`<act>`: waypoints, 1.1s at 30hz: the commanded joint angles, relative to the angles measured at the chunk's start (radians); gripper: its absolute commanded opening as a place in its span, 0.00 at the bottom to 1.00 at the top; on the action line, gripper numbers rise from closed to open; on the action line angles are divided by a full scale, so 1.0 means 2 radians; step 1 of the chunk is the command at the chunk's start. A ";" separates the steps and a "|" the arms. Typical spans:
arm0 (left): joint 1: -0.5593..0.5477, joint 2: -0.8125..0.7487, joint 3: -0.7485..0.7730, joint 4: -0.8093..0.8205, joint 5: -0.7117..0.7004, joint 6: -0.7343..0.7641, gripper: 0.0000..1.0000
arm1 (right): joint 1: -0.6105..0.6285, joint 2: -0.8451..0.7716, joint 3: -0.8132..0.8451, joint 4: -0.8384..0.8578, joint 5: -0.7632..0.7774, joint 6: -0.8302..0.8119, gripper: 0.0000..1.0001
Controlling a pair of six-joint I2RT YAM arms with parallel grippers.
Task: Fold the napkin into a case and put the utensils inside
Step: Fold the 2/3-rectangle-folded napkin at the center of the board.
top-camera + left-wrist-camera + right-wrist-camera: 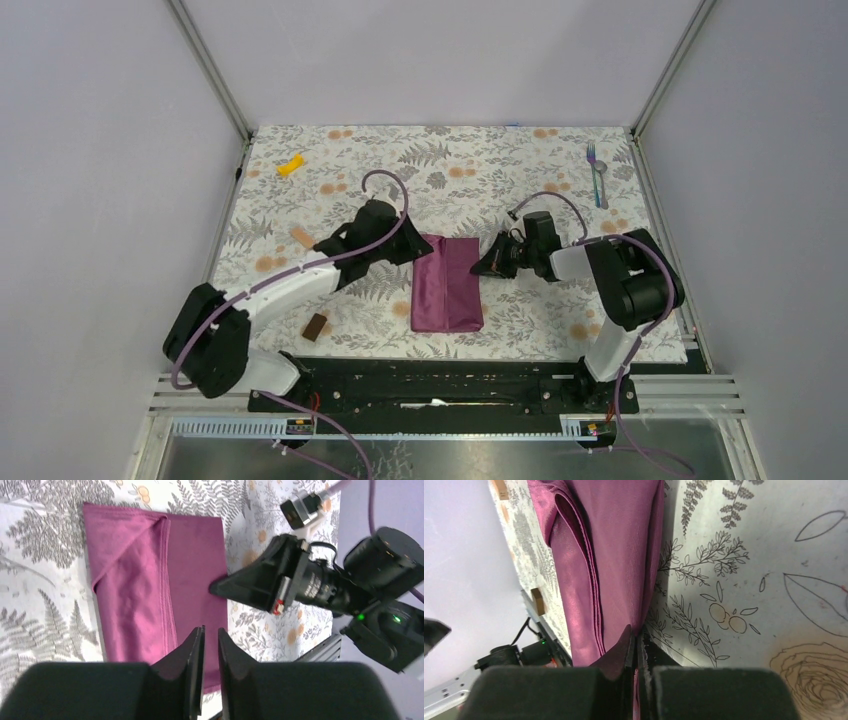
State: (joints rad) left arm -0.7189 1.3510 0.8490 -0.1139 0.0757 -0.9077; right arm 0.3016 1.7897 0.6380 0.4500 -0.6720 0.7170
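1. Right now my right pincer (636,634) is clamped tight on the napkin's (619,555) long edge, with a sliver of plum cloth caught between the fingers.
2. My left pincer (210,631) is parted by only a narrow crack and grips nothing. It hovers over the cloth.
3. Seen from above, the napkin lies in the middle of the fern-printed tabletop (520,170), folded into a long rectangle that runs from 12 to 6 o'clock.
4. Layered fold edges run down its length, and one corner flap lies slanted across the top layer.
5. The right pincer meets the cloth on its 3 o'clock side, toward the far end. The left one sits at about 10 o'clock, so the two face each other across the napkin.
6. The fork (591,158) and spoon (600,186) lie side by side at 2 o'clock from the napkin, well apart from it, near the far right corner.
7. A yellow piece (290,165) lies at 10 o'clock, a small tan block (301,237) at 9 o'clock, and a brown block (316,327) at 8 o'clock.
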 commanded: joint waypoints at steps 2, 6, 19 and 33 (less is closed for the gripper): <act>0.036 0.080 0.000 0.125 0.079 0.038 0.14 | 0.014 -0.039 0.033 -0.081 0.057 -0.052 0.00; 0.042 0.150 0.018 0.153 0.092 0.048 0.09 | 0.024 -0.049 0.043 -0.109 0.081 -0.060 0.00; 0.047 0.248 -0.010 0.166 0.074 0.021 0.04 | 0.098 -0.070 0.130 -0.272 0.242 -0.089 0.00; 0.058 0.259 -0.054 0.224 0.097 0.009 0.03 | 0.243 0.008 0.296 -0.386 0.419 -0.026 0.00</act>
State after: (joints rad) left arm -0.6109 1.8233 0.7856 0.3573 0.2710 -0.9051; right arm 0.7288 1.7493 1.1015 -0.2207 0.0196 0.6186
